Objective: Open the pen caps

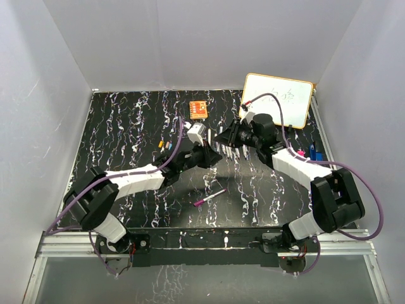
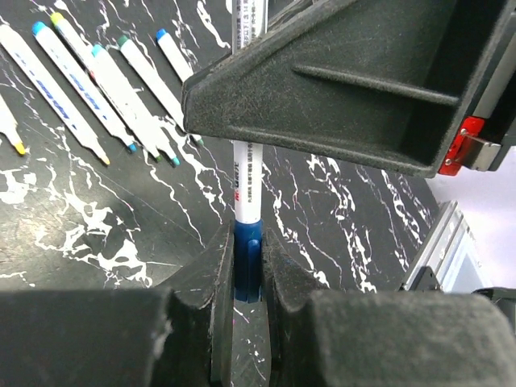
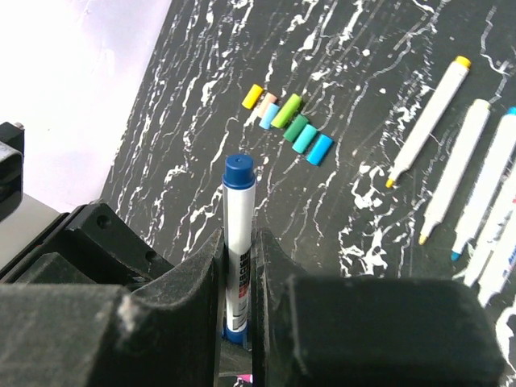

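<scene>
Both grippers hold one blue pen over the middle of the table. My left gripper (image 1: 211,153) (image 2: 248,270) is shut on the pen's dark blue cap (image 2: 248,256). My right gripper (image 1: 226,138) (image 3: 239,278) is shut on the white barrel (image 3: 239,238), whose blue rear end (image 3: 239,171) sticks out past the fingers. The cap still sits on the barrel (image 2: 246,189). Several loose caps (image 3: 290,125) in yellow, green and teal lie in a row, also seen in the top view (image 1: 166,145). Several uncapped white pens (image 2: 89,81) (image 3: 451,153) lie side by side on the table.
A magenta-ended pen (image 1: 210,197) lies alone in front of the grippers. An orange square block (image 1: 199,109) sits at the back, and a whiteboard (image 1: 278,99) leans at the back right. Small blue and magenta items (image 1: 311,152) lie by the right arm.
</scene>
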Controlling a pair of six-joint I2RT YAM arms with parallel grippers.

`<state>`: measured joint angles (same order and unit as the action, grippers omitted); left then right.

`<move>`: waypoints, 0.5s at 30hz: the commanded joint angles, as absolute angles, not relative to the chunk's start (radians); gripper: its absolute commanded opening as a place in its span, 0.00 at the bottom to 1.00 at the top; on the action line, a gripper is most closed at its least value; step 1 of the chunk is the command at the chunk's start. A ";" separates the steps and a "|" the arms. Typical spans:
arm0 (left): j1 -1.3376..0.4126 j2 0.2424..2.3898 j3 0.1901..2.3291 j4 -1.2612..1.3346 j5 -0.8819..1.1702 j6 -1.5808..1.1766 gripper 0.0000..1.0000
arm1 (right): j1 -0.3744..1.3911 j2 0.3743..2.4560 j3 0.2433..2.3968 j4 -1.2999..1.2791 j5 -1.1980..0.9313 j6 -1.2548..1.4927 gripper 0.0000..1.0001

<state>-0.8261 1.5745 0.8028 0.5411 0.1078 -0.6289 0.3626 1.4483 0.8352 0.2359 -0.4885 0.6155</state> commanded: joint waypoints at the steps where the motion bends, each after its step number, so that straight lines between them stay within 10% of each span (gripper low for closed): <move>1: -0.857 1.485 0.715 0.460 0.208 -0.659 0.00 | 0.318 1.467 1.014 0.445 -0.283 0.548 0.00; 15: -0.881 1.453 0.651 0.427 0.182 -0.669 0.00 | 0.266 1.482 1.108 0.506 -0.284 0.611 0.00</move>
<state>-0.8856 1.4849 0.6380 0.4435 0.1726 -0.6636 0.2638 1.5032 1.0763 0.4252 -0.3183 0.6083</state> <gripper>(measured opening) 0.100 0.122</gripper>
